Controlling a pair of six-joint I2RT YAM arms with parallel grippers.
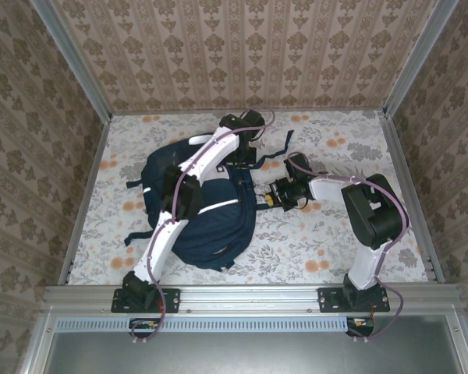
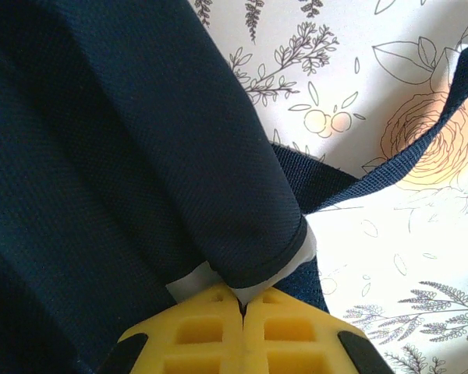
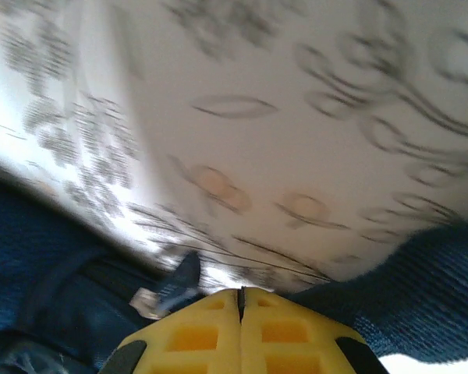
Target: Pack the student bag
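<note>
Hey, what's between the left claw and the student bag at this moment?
Nothing. In the left wrist view the left claw is shut directly on a bunched fold of the student bag, with no gap showing.

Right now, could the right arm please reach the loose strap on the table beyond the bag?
Probably yes: the strap lies on bare cloth just beyond the right fingers, nothing between. The left arm over the student bag sits close, though.
</note>
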